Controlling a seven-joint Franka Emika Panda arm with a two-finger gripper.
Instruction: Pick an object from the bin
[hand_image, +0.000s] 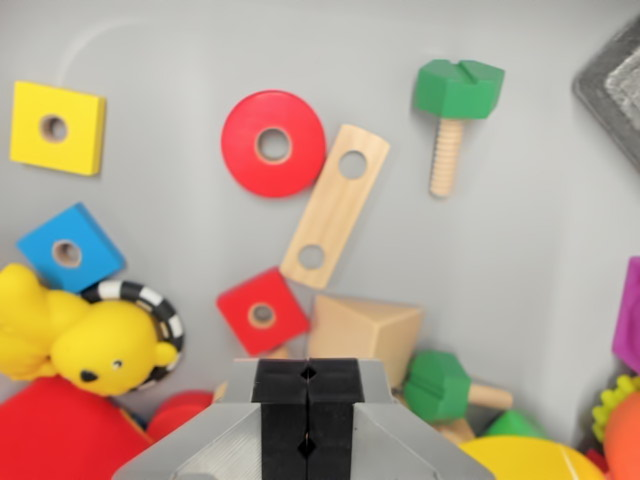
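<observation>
Bin (180, 40), grey floor, contents noted: red ring (273, 144), drilled wooden bar (334, 205) touching it, green-headed bolt (452, 115) lying apart, yellow block (58, 128), blue block (68, 250), small red block (262, 313), heaped toys along the near edge. My claw (308, 400) hung pads together, holding nothing. I judged the isolated bolt the cleanest pick: open first, centre over its head, descend straight.

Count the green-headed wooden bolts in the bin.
2. One bolt lies near the top of the wrist view, right of the red ring; another lies beside the gripper. Others may be hidden.
</observation>
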